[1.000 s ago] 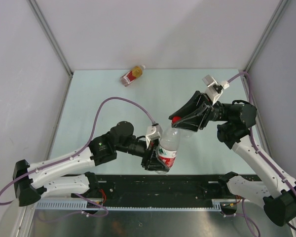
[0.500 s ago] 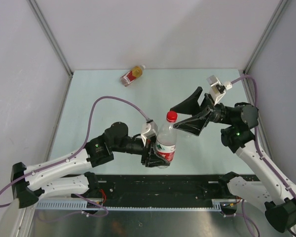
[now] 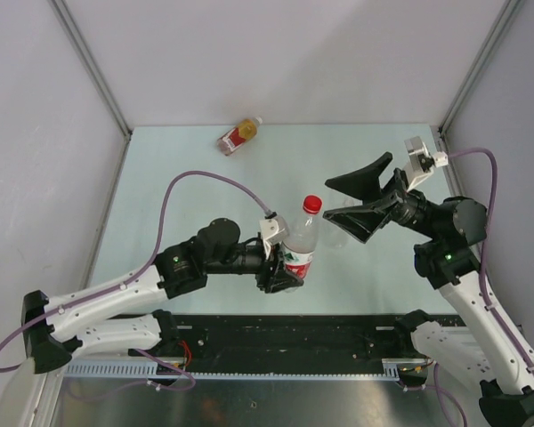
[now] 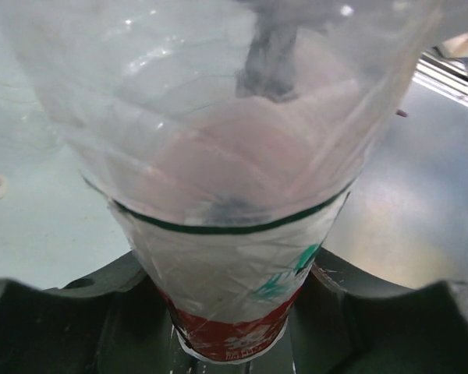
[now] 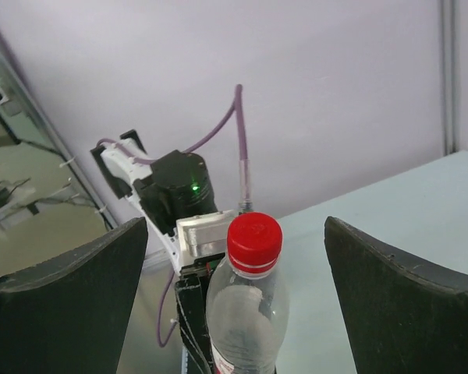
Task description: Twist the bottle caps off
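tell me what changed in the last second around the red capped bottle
The right hand let go of the round red plastic cap, opened wide and drew back to the right. The left hand stays shut on the clear plastic bottle with the red-white label, cap still on; the small amber-filled bottle has not moved.

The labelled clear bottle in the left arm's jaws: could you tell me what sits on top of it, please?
A red cap sits on the neck of the bottle, nothing above it. The open right gripper faces it without touching. The cap hides the neck threads.
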Tool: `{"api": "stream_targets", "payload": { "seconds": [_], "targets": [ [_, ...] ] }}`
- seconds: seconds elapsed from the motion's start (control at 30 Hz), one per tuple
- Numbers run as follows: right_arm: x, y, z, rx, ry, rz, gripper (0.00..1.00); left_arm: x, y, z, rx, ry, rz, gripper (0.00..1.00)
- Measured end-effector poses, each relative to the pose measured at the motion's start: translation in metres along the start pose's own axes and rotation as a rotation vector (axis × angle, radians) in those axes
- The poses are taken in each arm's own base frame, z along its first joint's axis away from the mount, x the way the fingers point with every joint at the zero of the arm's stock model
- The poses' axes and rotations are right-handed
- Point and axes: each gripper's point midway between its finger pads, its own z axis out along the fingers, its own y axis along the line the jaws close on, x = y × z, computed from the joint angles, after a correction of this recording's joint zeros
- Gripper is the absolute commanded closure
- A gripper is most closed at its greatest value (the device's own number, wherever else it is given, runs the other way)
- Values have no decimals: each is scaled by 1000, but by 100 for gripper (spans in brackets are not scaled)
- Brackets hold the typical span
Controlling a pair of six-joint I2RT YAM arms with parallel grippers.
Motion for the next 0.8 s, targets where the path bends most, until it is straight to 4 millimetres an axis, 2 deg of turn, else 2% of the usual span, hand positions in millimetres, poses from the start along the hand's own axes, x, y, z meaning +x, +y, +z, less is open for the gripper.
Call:
{"api": "stream_targets", "payload": {
  "seconds": [0.33,0.57,0.8],
  "targets": [
    [15,-56,-3,251,11,90,3,9,43,3,-233,92,-7,87],
    [21,-81,-7,376,13,125,5,13,71,-1,-392,148,-6,87],
    [38,-111,-10,485,57,188,5,20,94,-4,-523,217,-7,90]
  ]
}}
